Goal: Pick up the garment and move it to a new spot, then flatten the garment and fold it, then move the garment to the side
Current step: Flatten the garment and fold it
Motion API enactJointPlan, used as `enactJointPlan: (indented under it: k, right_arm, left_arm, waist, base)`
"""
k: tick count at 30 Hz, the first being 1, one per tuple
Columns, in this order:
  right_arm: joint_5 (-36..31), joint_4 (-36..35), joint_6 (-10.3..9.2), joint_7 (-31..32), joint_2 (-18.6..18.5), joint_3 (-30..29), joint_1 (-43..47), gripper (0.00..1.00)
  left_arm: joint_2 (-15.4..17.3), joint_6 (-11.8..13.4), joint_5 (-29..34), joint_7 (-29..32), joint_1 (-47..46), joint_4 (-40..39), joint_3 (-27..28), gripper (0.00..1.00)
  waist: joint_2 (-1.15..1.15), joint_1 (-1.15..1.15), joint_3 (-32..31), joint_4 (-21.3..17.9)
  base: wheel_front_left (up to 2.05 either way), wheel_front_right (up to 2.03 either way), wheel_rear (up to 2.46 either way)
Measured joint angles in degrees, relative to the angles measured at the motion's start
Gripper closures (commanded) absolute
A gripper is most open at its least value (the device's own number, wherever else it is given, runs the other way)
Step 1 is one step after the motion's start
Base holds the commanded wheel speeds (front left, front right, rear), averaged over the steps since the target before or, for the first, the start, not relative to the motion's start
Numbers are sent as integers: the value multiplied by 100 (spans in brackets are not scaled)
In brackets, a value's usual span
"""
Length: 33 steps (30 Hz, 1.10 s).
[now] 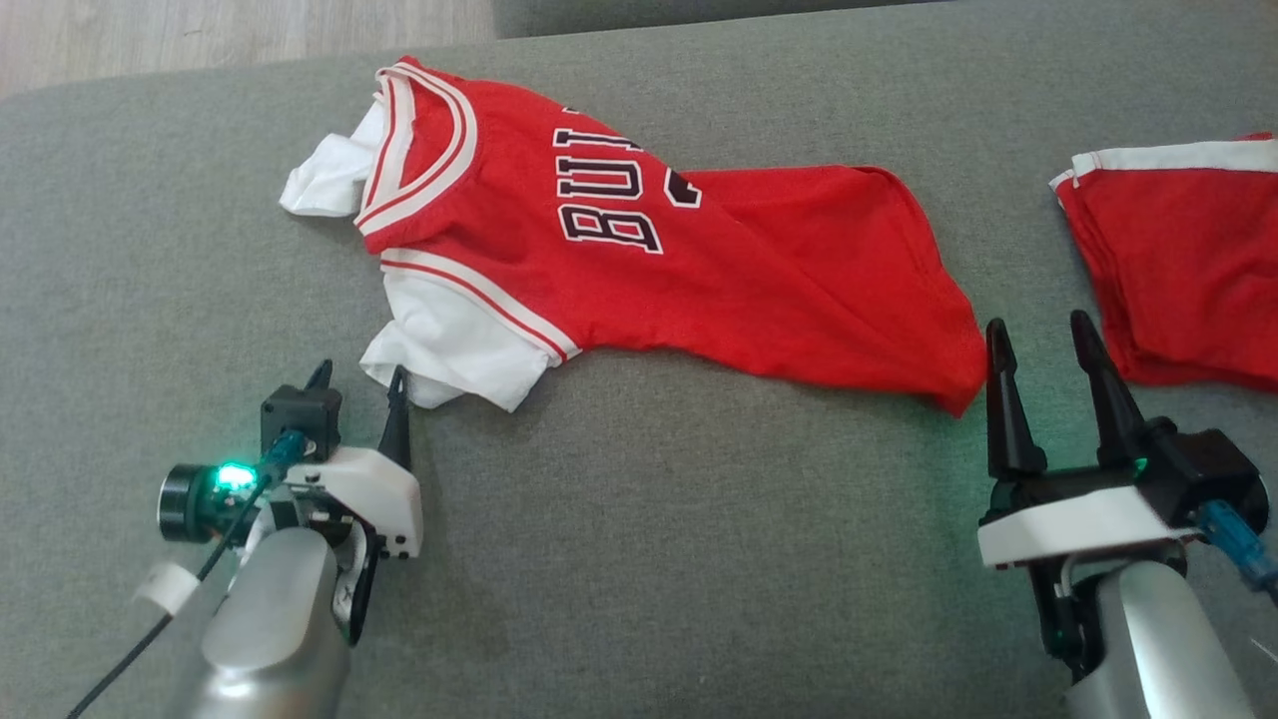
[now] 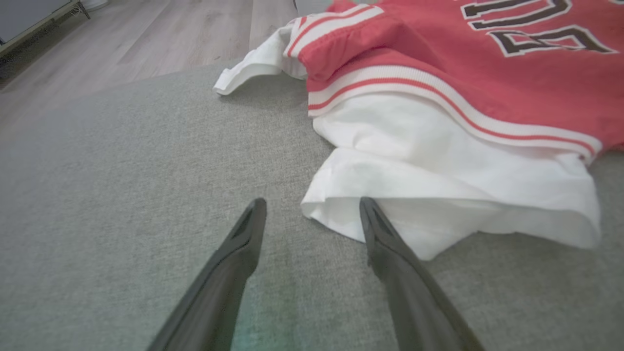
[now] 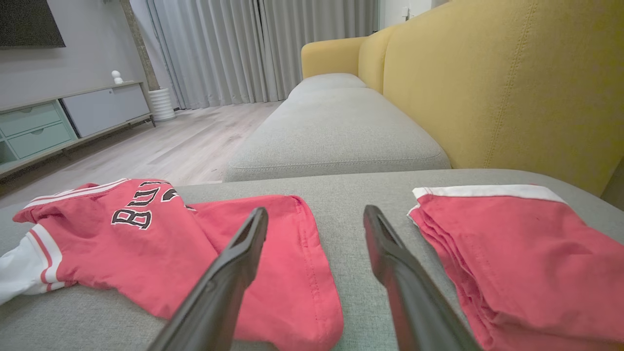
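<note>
**Red jersey spread on the grey cushion, both claws released beside it**

The garment (image 1: 699, 270), a red jersey with white trim and dark block lettering (image 1: 604, 200), lies rumpled across the middle of the grey sofa cushion (image 1: 649, 559). Its collar end points toward the cushion's far left corner and its hem trails toward the near right. One white sleeve (image 1: 459, 345) sticks out on the near side, and the other pokes out by the collar, close to the far edge. The fabric is not flat (creases run through the red body, and the near sleeve is doubled over on itself).

The left claw (image 1: 359, 371) sits low over the cushion toward the near left, its two dark fingers spread wide and holding nothing. In the left wrist view one fingertip stands right at the edge of the near sleeve; whether it touches the cloth cannot be told.

The right claw (image 1: 1038, 325) is likewise released and empty, its fingers apart. It is just beside the jersey's hem corner, between the jersey and a second red garment (image 1: 1188, 270) that lies folded by the cushion's right edge.

Beyond the far edge is pale wooden floor (image 1: 200, 35). The right wrist view adds a yellow backrest (image 3: 512, 87), grey curtains (image 3: 243, 48) and a low cabinet (image 3: 58, 117) against the wall.
</note>
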Motion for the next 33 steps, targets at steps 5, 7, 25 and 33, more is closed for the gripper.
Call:
enactJointPlan:
  k: [5,7,25,33]
  right_arm:
    - [0,11,0,0,0,-2,-20,0]
    - [0,16,0,-1,0,-1,-20,0]
    - [-15,45,0,-15,0,1,-80,0]
    - [-14,154,0,-15,0,-26,-72,0]
  left_arm:
    - [2,-30,-5,-87,-160,225,0,0]
    - [-3,-34,-57,-129,-213,309,0,0]
    - [2,-100,-63,-107,-797,1083,-182,100]
    - [1,-103,-211,-535,-740,1035,-164,100]
  waist:
    - [0,-1,-5,-11]
    - [0,-1,-5,-13]
    - [0,0,102,-77]
    - [0,-1,-163,93]
  base:
    - [0,0,0]
    - [0,0,0]
    - [0,0,0]
    - [0,0,0]
